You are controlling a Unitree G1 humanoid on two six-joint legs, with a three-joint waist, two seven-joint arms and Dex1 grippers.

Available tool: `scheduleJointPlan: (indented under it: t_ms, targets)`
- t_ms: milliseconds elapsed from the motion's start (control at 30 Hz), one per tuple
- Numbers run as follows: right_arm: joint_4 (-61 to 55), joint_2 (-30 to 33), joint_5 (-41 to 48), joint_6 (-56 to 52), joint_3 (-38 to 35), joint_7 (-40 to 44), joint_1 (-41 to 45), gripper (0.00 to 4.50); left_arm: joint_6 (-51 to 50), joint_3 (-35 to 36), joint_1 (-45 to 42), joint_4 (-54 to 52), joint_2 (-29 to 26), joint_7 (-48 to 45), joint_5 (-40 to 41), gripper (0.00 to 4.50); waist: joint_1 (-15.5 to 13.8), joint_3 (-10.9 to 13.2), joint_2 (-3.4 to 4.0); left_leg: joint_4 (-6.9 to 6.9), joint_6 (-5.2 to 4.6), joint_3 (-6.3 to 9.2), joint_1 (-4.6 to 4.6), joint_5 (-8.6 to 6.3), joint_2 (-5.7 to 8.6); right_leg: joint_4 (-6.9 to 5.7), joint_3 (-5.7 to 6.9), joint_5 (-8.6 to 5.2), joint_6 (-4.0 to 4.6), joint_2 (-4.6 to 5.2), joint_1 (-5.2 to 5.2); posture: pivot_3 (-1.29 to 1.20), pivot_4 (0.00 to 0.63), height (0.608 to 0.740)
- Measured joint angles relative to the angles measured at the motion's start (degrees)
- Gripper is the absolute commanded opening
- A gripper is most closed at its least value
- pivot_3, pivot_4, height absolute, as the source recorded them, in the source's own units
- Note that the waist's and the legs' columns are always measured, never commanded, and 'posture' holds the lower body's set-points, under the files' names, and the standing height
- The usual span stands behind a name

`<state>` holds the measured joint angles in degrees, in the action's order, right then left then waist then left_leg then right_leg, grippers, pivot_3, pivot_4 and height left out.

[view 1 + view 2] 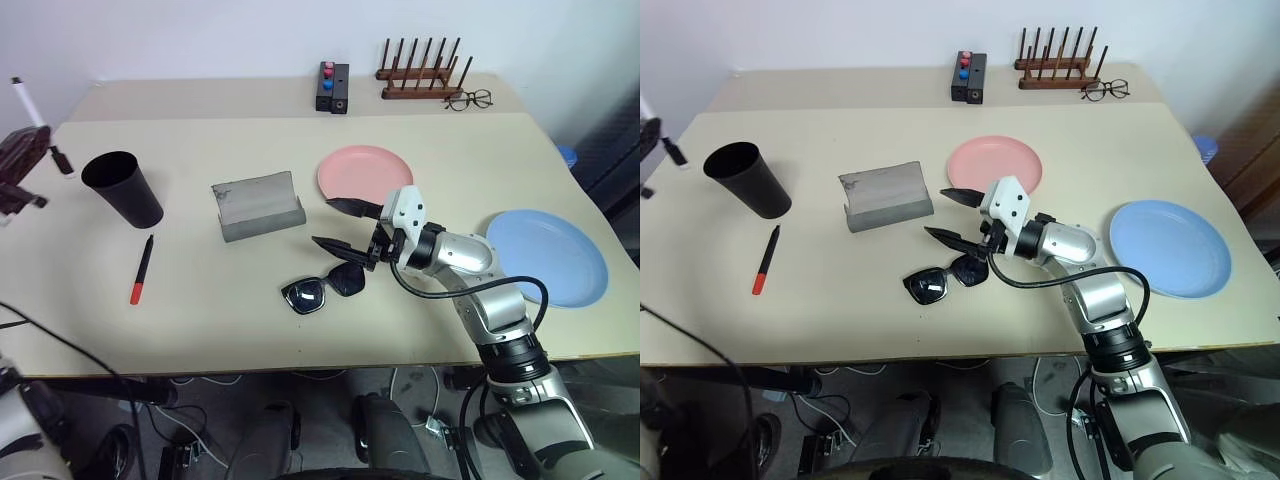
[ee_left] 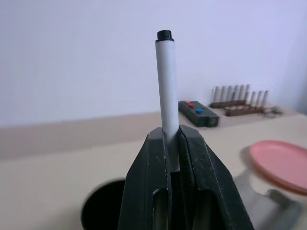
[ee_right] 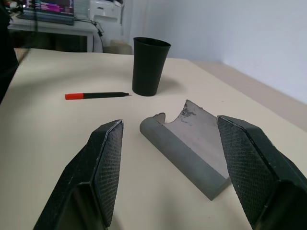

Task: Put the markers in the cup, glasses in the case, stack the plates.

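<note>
The white marker (image 2: pixel 167 100) is pinched upright in your left gripper (image 2: pixel 173 139), up at the far left just left of the cup (image 1: pixel 122 187). Your right gripper (image 1: pixel 338 224) hangs with jaws spread above the sunglasses (image 1: pixel 323 288), near the case (image 1: pixel 260 205).

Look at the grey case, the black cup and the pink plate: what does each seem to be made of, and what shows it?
Grey case: probably felt-covered board; matte, fuzzy surface with no shine and a rough edge.
Black cup: likely plastic; smooth, thin-rimmed walls with a faint sheen.
Pink plate: seemingly plastic; even colour, smooth surface, soft highlights, thin raised rim.
</note>
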<state>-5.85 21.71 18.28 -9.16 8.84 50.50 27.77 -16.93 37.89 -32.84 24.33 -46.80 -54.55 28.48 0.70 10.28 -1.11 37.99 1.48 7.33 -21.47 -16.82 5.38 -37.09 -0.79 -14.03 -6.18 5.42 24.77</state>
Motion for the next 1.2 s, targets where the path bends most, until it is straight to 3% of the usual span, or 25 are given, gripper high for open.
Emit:
scheduleJointPlan:
  t_ms: [267, 433, 900, 1000, 1200]
  targets:
    - [-1.3, 0.3, 0.0, -0.4, -0.8, -1.4, -1.4, 3.17, 22.5, -5.8, -14.0, 21.3, 2.4, 5.7, -5.9, 0.04, 0.2, 0.0, -0.03, 0.01, 0.00, -0.08, -0.06, 0.00, 0.00, 0.00, -0.02, 0.01, -0.01, 0.00, 0.10, 0.00, 0.150, 0.740]
    - [-2.5, 0.8, 0.0, -0.6, -0.9, -2.3, -2.3, 3.17, 32.9, -8.2, -16.8, 30.9, 2.5, 9.1, -9.3, 0.04, 0.3, 0.0, -0.03, 0.01, 0.00, -0.12, -0.05, 0.00, 0.00, -0.03, -0.05, 0.01, -0.02, -0.10, 0.12, 0.00, 0.150, 0.740]
    - [-3.9, 1.8, 0.1, -1.8, -1.3, -3.1, -3.1, 3.17, 36.1, -7.7, -12.0, 36.6, 5.6, 8.3, -6.5, 0.04, 0.2, 0.0, -0.05, 0.02, -0.04, -0.12, -0.06, -0.02, 0.00, -0.06, -0.05, 0.01, -0.02, -0.12, 0.12, 0.00, 0.150, 0.740]
    - [-3.9, 1.8, 0.1, -1.8, -1.3, -3.0, -3.1, 3.17, 36.3, -7.8, -11.7, 36.6, 5.9, 8.1, -6.5, 1.15, 0.2, 0.0, -0.05, 0.03, -0.05, -0.12, -0.06, -0.02, 0.00, -0.05, -0.05, 0.01, -0.02, -0.13, 0.11, 0.00, 0.150, 0.740]
    - [-3.9, 1.8, 0.1, -1.8, -1.3, -3.0, -3.1, 3.17, 36.5, -7.8, -11.7, 36.1, 5.9, 8.1, -6.5, 4.21, 0.2, 0.0, -0.05, 0.03, -0.08, -0.12, -0.06, -0.04, 0.00, -0.05, -0.05, 0.01, -0.02, -0.13, 0.11, 0.00, 0.150, 0.740]
